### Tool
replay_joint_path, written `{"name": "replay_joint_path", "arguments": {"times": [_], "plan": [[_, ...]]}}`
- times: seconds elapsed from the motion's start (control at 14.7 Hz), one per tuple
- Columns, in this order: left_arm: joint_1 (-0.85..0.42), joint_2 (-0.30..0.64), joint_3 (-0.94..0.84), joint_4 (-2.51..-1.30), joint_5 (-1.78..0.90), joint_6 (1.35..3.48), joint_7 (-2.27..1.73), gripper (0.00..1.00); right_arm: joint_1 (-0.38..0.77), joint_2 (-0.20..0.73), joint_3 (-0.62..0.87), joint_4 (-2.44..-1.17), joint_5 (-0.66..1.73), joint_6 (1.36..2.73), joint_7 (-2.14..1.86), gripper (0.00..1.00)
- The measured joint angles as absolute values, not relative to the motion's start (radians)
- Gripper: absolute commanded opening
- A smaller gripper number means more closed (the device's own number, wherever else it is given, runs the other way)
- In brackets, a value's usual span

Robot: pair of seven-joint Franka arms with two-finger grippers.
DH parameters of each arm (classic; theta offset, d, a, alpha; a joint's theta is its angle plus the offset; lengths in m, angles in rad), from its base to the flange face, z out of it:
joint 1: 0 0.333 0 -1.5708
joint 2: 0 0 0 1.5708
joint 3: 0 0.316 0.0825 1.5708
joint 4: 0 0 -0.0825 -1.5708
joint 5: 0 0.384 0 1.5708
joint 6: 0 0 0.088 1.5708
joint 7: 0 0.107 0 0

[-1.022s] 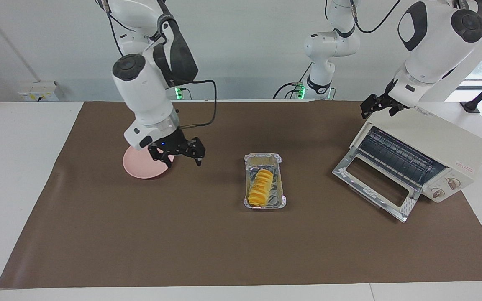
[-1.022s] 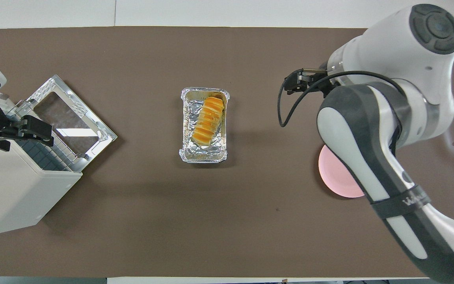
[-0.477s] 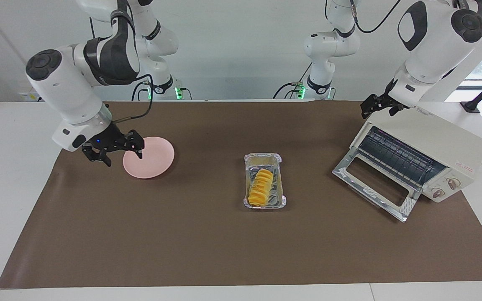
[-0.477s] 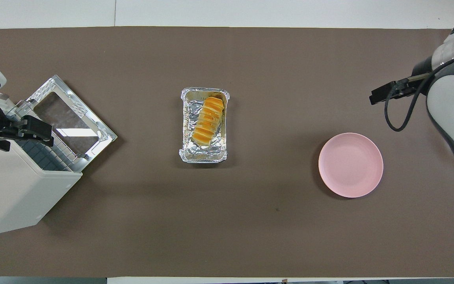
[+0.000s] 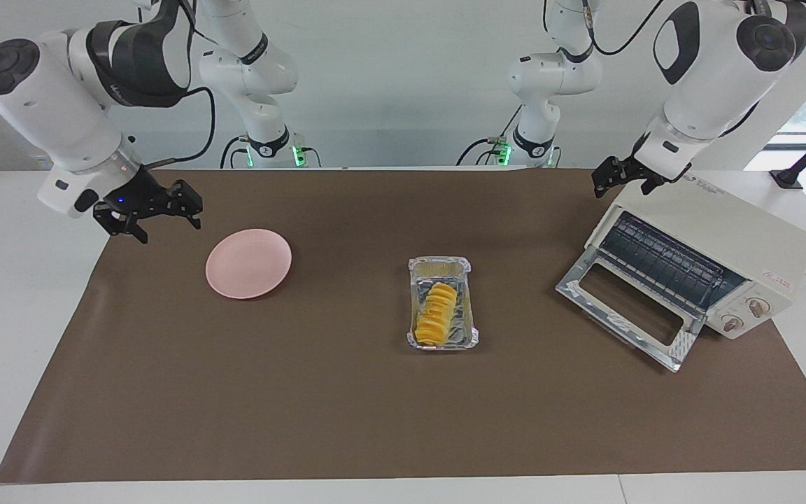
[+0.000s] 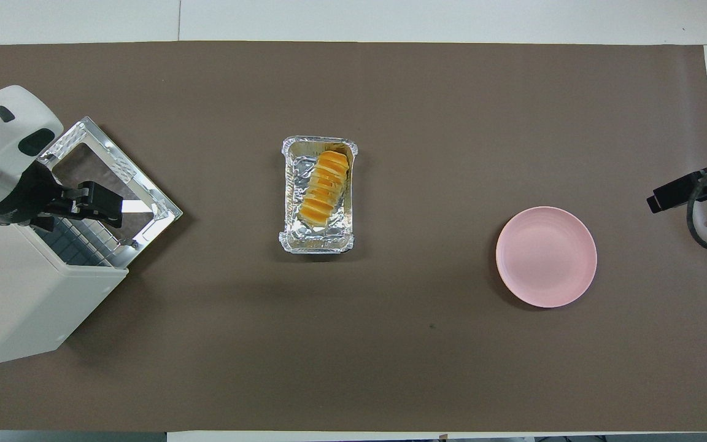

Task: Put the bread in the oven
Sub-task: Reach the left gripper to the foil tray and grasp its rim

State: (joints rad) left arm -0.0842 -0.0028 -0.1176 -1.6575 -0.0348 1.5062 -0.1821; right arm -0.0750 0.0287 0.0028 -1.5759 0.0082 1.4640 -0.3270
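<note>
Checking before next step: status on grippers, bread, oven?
Left gripper open over oven top; right gripper open, empty. Bread in foil tray. Oven door down, path clear.

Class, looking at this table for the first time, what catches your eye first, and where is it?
The yellow-orange bread in its foil tray sits mid-table. The cream oven stands at the left arm's end, door dropped open, with the left claw over its top. A pink plate lies toward the right arm's end.
</note>
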Motion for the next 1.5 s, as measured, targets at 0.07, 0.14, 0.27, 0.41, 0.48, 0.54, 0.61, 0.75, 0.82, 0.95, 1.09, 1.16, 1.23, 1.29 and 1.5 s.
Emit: {"name": "replay_joint_path", "arguments": {"times": [0.07, 0.14, 0.27, 0.41, 0.48, 0.54, 0.61, 0.75, 0.82, 0.95, 1.09, 1.16, 1.23, 1.29, 1.5], "plan": [[-0.111, 0.0, -0.118, -1.655, -0.059, 1.52, -0.198, 1.0, -0.075, 0.009, 0.003, -1.578, 0.0, 1.446, -0.327, 1.0], [-0.143, 0.014, -0.118, -1.646, -0.076, 1.529, -0.222, 1.0, -0.075, -0.005, 0.003, -1.581, -0.014, 1.44, -0.327, 1.0], [-0.239, 0.1, -0.119, -1.58, -0.086, 1.551, -0.336, 1.0, -0.075, -0.016, 0.003, -1.587, -0.032, 1.439, -0.327, 1.0], [-0.343, 0.245, -0.118, -1.465, -0.086, 1.594, -0.439, 1.0, -0.075, -0.016, 0.002, -1.595, -0.049, 1.463, -0.327, 1.0], [-0.387, 0.315, -0.118, -1.418, -0.086, 1.638, -0.468, 1.0, -0.077, -0.015, 0.001, -1.598, -0.052, 1.479, -0.327, 1.0], [-0.428, 0.373, -0.117, -1.388, -0.086, 1.693, -0.497, 1.0, -0.081, -0.015, 0.002, -1.598, -0.052, 1.487, -0.327, 1.0], [-0.467, 0.421, -0.113, -1.372, -0.082, 1.738, -0.538, 1.0, -0.086, -0.015, 0.002, -1.598, -0.052, 1.49, -0.327, 1.0], [-0.539, 0.509, -0.107, -1.356, -0.047, 1.804, -0.603, 1.0, -0.092, -0.017, 0.001, -1.597, -0.037, 1.487, -0.327, 1.0], [-0.567, 0.547, -0.104, -1.352, -0.037, 1.838, -0.629, 1.0, -0.093, -0.022, 0.001, -1.596, -0.027, 1.483, -0.327, 1.0], [-0.601, 0.601, -0.102, -1.351, -0.025, 1.902, -0.677, 1.0, -0.096, -0.033, 0.001, -1.596, -0.02, 1.474, -0.327, 1.0], [-0.614, 0.626, -0.101, -1.352, -0.024, 1.94, -0.708, 0.77, -0.099, -0.04, 0.001, -1.596, -0.02, 1.473, -0.327, 1.0], [-0.614, 0.627, -0.1, -1.355, -0.023, 1.94, -0.709, 0.72, -0.099, -0.04, 0.001, -1.596, -0.02, 1.473, -0.327, 1.0], [-0.614, 0.628, -0.1, -1.357, -0.023, 1.94, -0.709, 0.69, -0.099, -0.04, 0.0, -1.596, -0.02, 1.473, -0.327, 1.0], [-0.614, 0.631, -0.099, -1.359, -0.023, 1.941, -0.709, 0.65, -0.099, -0.04, -0.003, -1.596, -0.02, 1.473, -0.327, 1.0], [-0.614, 0.644, -0.095, -1.376, -0.022, 1.968, -0.71, 0.58, -0.099, -0.04, -0.008, -1.596, -0.019, 1.473, -0.327, 1.0]]}}
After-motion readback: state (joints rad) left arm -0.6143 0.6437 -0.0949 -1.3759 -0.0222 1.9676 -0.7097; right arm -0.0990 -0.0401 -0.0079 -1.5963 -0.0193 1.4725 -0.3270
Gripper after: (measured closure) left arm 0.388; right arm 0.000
